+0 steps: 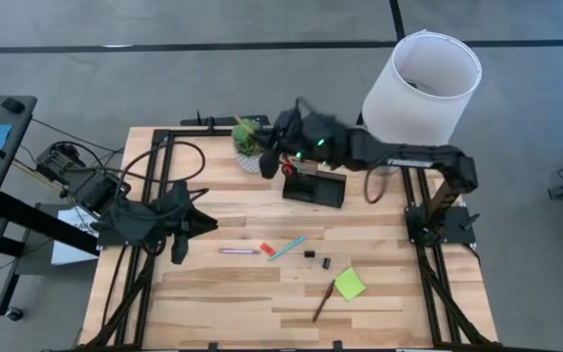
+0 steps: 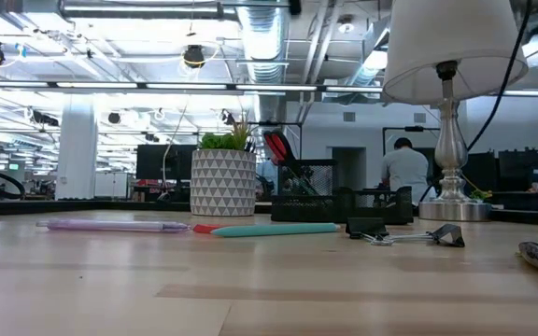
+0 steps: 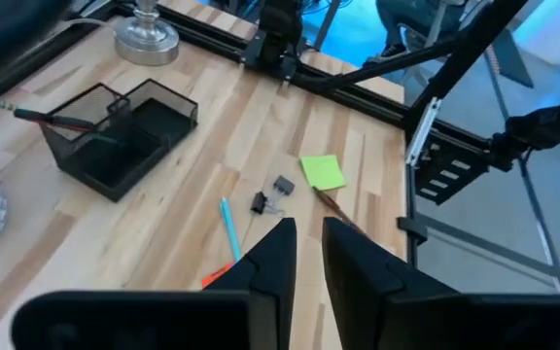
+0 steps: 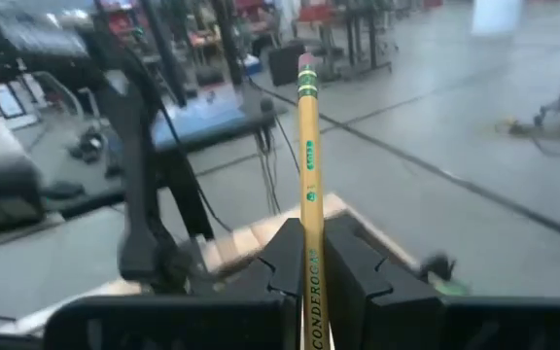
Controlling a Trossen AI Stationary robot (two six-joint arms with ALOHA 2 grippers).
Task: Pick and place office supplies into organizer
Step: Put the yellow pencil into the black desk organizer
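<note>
Scissors (image 2: 276,149) in organizer (image 1: 314,188); right gripper (image 4: 308,255) clamps yellow pencil (image 4: 308,175) above it. Left gripper (image 3: 307,255) narrow, empty. Pens, clips (image 1: 317,259), sticky pad (image 1: 349,284) remain.

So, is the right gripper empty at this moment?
No, the right gripper is shut on a yellow pencil that stands up between its fingers.
</note>
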